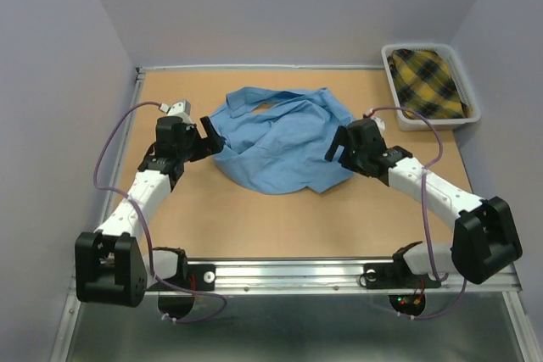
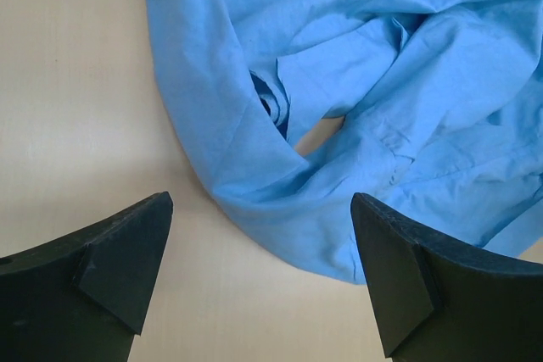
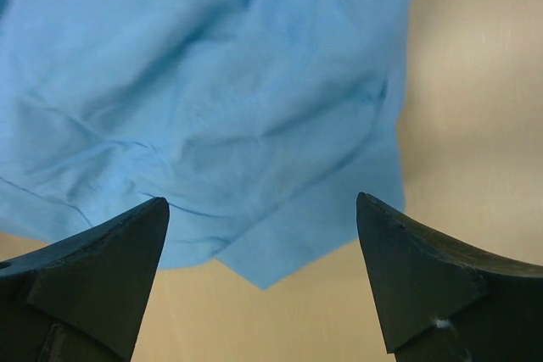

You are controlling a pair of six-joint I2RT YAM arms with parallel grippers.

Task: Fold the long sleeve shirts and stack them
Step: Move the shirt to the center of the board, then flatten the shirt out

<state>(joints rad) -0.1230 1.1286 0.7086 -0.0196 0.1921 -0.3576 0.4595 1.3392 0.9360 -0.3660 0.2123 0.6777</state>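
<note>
Your desk [image 1: 254,218] is a tan wooden board with a metal rail [image 1: 288,273] along its near edge. One light blue shirt [image 1: 280,137] lies directly on it, crumpled in a loose heap towards the far middle. Bare wood shows through a gap near the collar, and one hem corner lies flat on the board. A white basket [image 1: 437,125] sits at the far right corner, well apart from the shirt.
</note>
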